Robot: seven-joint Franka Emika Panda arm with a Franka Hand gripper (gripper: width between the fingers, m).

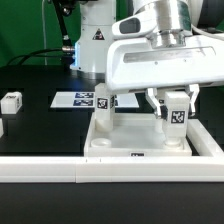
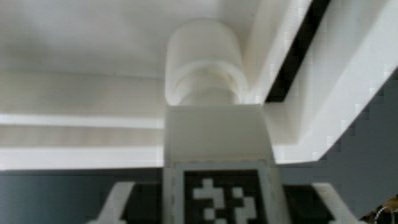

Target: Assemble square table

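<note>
The white square table top (image 1: 140, 148) lies tray-like on the black table against the front rail, with a small tag on its near rim. One white leg (image 1: 103, 108) stands upright in its corner on the exterior view's left. My gripper (image 1: 176, 104) is shut on a second white tagged leg (image 1: 177, 116) and holds it upright over the top's corner on the exterior view's right. In the wrist view that leg (image 2: 217, 120) runs from between my fingertips (image 2: 135, 198) down to the top's inner corner (image 2: 107, 60); whether it is seated is hidden.
A loose tagged leg block (image 1: 12, 100) lies on the exterior view's left, and another (image 1: 2, 128) sits at that edge. The marker board (image 1: 80, 99) lies behind the top. The long white border rail (image 1: 40, 170) runs along the front. The robot base (image 1: 92, 40) stands behind.
</note>
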